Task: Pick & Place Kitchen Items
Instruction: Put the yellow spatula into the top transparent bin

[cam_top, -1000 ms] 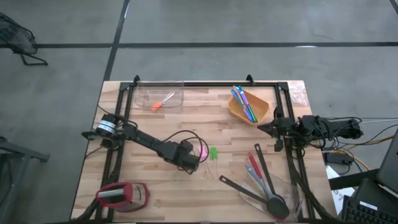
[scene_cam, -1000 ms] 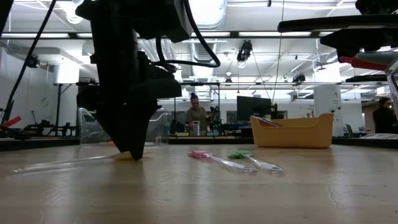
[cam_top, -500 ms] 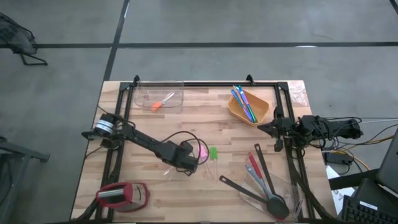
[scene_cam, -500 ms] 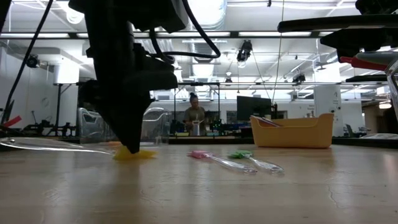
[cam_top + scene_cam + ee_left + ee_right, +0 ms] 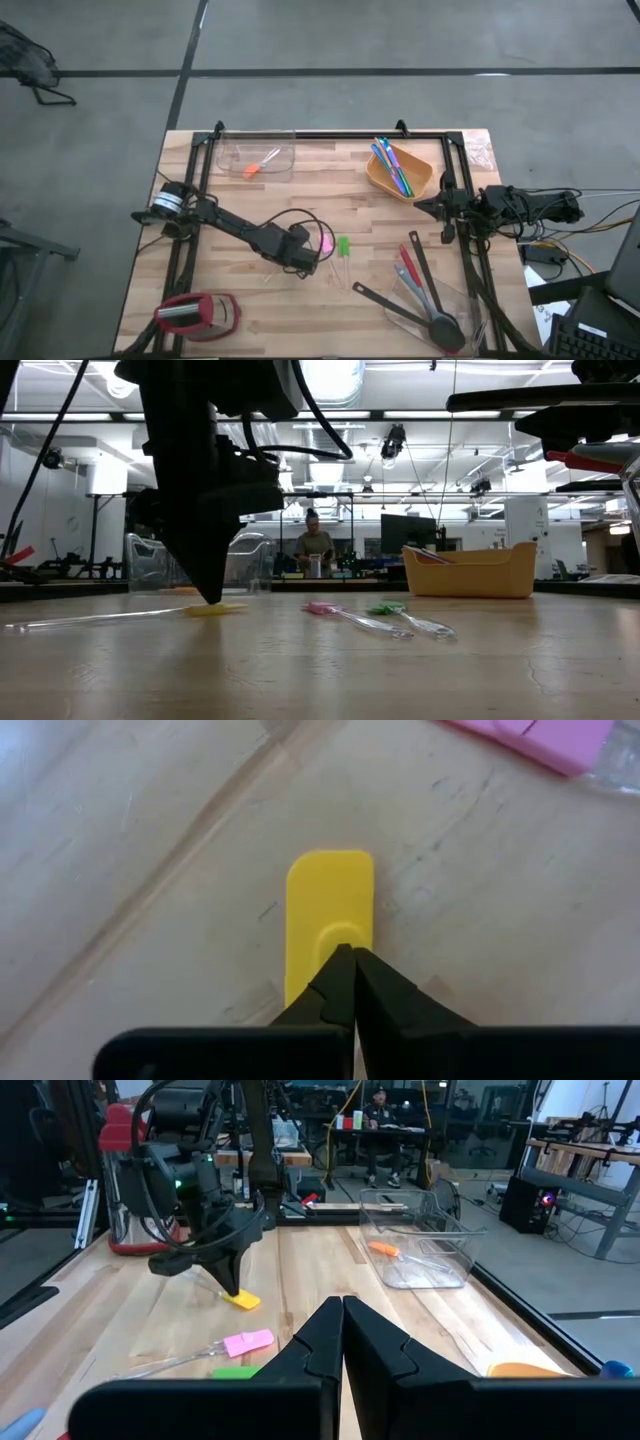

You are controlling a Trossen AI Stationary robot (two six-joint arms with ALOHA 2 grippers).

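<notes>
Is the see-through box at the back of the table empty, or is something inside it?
Not empty. The clear tub holds one small orange piece with a thin see-through handle, lying flat on its bottom; nothing else shows inside.

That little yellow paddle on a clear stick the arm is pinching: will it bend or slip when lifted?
Probably light: the yellow piece is small and flat. Its thin clear handle may flex. The left gripper is shut at the piece's end, so it might pivot or slip.
</notes>
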